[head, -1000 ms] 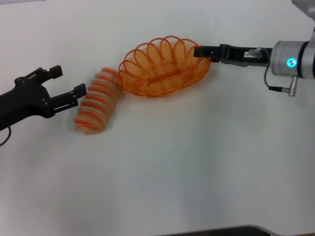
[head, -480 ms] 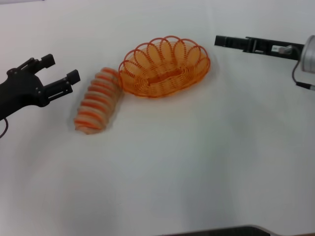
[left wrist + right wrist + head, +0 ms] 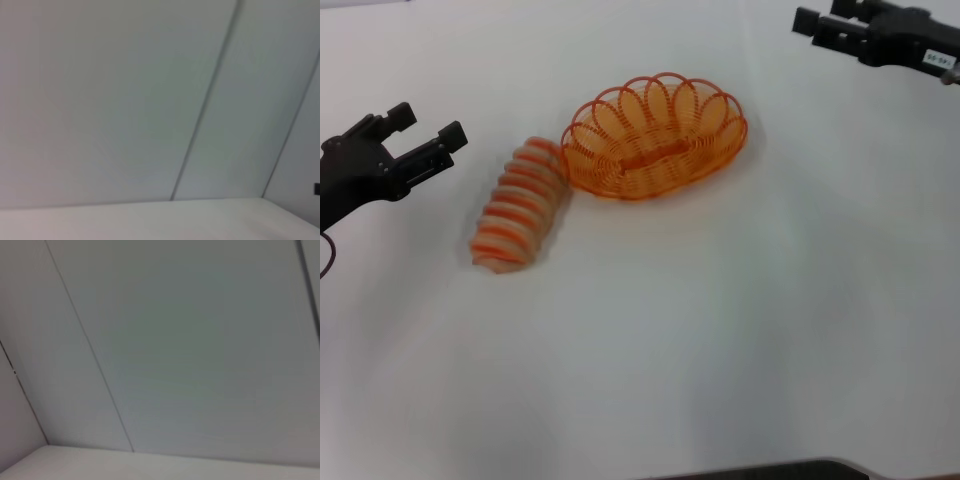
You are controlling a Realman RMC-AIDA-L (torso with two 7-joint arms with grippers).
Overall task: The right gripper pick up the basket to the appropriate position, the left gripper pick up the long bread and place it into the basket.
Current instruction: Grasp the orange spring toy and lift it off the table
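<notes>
In the head view the orange wire basket (image 3: 718, 152) rests on the white table, back of centre, with nothing in it. The long bread (image 3: 520, 205), tan with orange ridges, lies on the table just left of the basket, its far end almost touching the rim. My left gripper (image 3: 424, 122) hovers open to the left of the bread, a short gap away from it, holding nothing. My right gripper (image 3: 823, 17) is open at the top right corner, well clear of the basket. Both wrist views show only wall panels and a strip of table.
The white table (image 3: 720, 330) stretches bare in front of and to the right of the basket. A dark edge (image 3: 770, 470) runs along the table's near side.
My right gripper has left the basket's right rim and drawn back up and to the right. My left gripper has moved left and slightly back, away from the bread. Basket and bread stayed put.
</notes>
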